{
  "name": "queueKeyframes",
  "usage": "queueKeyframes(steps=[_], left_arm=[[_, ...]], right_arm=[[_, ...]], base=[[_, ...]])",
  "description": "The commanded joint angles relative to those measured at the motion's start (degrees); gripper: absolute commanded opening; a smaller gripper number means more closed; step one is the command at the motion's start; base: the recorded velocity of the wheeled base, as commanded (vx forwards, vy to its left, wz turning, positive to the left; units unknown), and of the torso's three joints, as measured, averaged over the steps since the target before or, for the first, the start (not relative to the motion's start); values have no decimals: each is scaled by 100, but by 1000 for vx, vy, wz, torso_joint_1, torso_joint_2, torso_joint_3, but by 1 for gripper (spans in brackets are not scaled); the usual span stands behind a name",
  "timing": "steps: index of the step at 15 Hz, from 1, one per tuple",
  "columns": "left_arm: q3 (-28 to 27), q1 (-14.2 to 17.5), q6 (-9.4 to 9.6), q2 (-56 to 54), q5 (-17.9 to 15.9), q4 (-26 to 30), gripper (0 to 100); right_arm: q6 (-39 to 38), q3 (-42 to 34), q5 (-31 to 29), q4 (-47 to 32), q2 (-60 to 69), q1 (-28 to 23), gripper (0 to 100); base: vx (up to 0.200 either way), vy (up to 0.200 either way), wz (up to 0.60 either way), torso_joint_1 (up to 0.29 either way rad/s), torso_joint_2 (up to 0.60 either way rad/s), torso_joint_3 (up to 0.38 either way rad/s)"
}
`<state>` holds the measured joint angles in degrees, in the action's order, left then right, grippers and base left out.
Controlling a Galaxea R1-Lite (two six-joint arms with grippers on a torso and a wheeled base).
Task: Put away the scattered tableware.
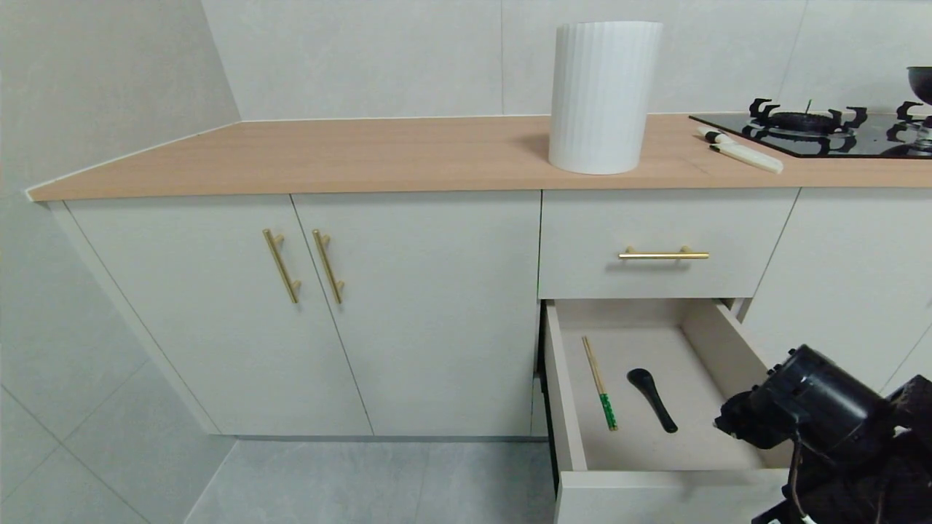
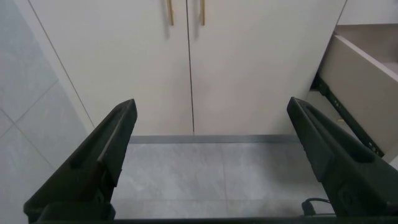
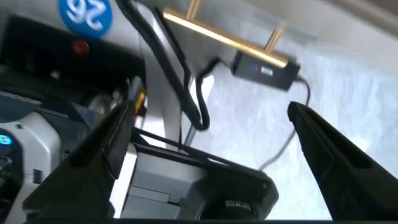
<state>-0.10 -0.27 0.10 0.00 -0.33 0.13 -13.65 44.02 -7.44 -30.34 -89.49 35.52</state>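
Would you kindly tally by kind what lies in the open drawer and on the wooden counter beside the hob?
Pair of green-tipped chopsticks: 1
Black spoon: 1
White ribbed container: 1
Pale utensils: 2
Total: 5

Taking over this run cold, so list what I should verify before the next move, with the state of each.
1. Lower drawer open to take tableware: ok.
2. Chopsticks and black spoon lying flat inside the drawer, apart from each other: ok.
3. Countertop free of loose tableware: not ok, two pale utensils lie beside the hob.
4. Left gripper open and empty: ok.
5. Right gripper open and empty: ok.
6. What kind of utensils those two are: cannot tell.
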Motion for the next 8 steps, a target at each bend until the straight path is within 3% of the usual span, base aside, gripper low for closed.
queueKeyframes(steps=[1, 8], left_arm=[[1, 0, -1, 0, -2, 4, 100], [1, 0, -1, 0, -2, -5, 100]], right_arm=[[-58, 45, -39, 28, -701, -10, 100], [-340, 379, -47, 169, -1202, -485, 100]], base=[[0, 0, 0, 0, 0, 0], [0, 0, 0, 0, 0, 0]])
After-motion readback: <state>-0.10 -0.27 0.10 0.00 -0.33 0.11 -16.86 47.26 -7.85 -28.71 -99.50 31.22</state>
